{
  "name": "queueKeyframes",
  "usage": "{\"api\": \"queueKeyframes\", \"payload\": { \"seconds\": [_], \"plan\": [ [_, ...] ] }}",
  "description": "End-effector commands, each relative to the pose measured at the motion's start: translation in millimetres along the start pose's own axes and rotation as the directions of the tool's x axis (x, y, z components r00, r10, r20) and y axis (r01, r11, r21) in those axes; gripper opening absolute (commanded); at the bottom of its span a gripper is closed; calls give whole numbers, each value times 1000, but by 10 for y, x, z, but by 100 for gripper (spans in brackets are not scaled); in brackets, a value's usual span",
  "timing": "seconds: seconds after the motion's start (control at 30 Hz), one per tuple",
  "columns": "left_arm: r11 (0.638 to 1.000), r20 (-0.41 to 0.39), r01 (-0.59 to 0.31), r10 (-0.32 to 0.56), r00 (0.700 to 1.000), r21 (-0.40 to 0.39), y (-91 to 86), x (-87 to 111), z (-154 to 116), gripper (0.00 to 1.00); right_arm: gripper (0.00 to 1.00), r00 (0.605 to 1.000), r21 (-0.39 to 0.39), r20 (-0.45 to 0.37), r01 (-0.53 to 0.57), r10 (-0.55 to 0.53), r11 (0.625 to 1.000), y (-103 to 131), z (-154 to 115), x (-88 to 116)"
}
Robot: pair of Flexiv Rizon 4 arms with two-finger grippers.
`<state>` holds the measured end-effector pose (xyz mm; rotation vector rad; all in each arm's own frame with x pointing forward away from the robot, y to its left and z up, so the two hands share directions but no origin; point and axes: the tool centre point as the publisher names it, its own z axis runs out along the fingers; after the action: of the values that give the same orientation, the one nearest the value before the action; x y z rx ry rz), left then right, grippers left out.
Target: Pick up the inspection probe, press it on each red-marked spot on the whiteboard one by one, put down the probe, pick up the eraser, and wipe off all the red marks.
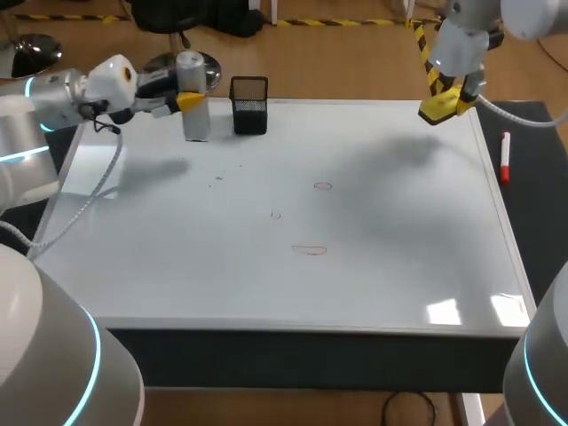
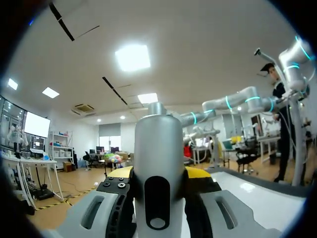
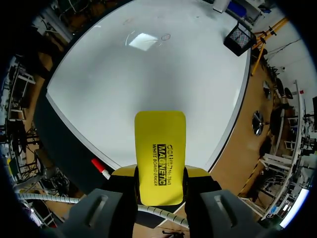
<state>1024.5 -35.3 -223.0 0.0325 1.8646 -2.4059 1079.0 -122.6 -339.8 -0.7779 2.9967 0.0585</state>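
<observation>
The left gripper clasps the grey probe, upright at the far left of the whiteboard, just beside a black mesh cup. The right gripper grips the yellow eraser above the board's far right corner. Faint red marks sit mid-board. A red marker lies beside the board's right edge.
</observation>
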Motion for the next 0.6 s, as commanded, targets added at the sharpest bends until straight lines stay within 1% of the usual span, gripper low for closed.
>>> {"api": "queueKeyframes", "payload": {
  "seconds": [0.03,0.37,0.6],
  "plan": [
    [1000,76,-4,5,997,-7,-54,52,-118,0,0,1000,2,-5,2,-2,1000,-9,-11,-6],
    [1000,107,-4,5,994,-10,-39,-8,-310,0,0,1000,2,-5,2,-2,1000,-9,-11,-6],
    [1000,113,-1,1,994,-4,-53,0,-346,0,0,1000,2,-5,2,-2,1000,-9,-11,-6]
  ]
}}
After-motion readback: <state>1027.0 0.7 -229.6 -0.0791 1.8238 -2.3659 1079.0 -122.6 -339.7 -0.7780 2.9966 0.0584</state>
